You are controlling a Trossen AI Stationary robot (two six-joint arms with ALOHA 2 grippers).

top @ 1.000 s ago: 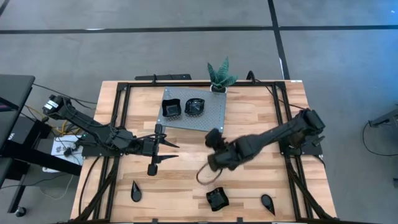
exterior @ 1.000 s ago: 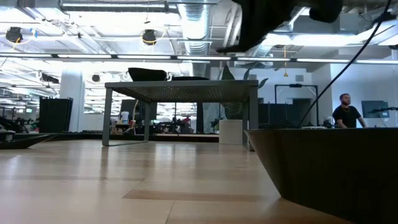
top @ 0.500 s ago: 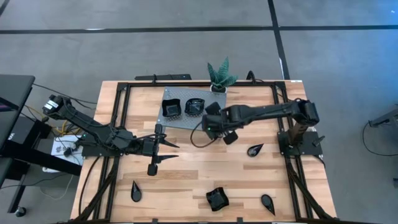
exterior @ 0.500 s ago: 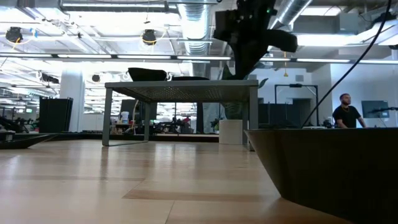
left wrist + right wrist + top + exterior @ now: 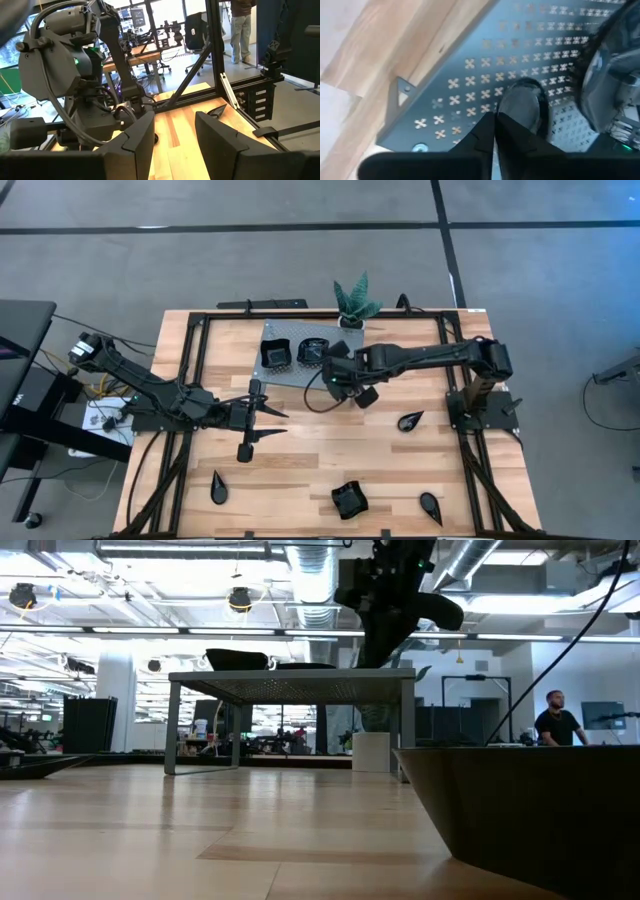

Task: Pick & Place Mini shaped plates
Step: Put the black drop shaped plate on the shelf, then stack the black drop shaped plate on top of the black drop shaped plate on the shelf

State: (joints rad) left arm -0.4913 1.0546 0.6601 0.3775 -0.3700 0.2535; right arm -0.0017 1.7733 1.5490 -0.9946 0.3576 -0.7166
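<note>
The right pincer (image 5: pixel 494 119) hangs over the platform (image 5: pixel 290 330), its tips nearly together with the rim of a roundish plate (image 5: pixel 522 106) between them, as far as the wrist view shows; that plate sits on the perforated top near the platform's corner. The plates look hard, glossy and thin-walled. I judge them light but slippery and likely to chip if dropped or knocked against the metal. The raised rim is the place to take hold, one finger inside the bowl and one outside, with a gentle squeeze. Count: three plates on the platform, namely two seen from above (image 5: pixel 276 355) (image 5: pixel 314 352) and the one under the pincer. Four more lie on the table (image 5: pixel 300 465) off the platform: three teardrops (image 5: pixel 408 421) (image 5: pixel 219 488) (image 5: pixel 430 505) and one squarish (image 5: pixel 348 500). That makes seven plates in view, plus one plant (image 5: pixel 354 300) just behind the platform. The left pincer (image 5: pixel 174 132) waits beside the platform's front edge, fingers apart and empty.
</note>
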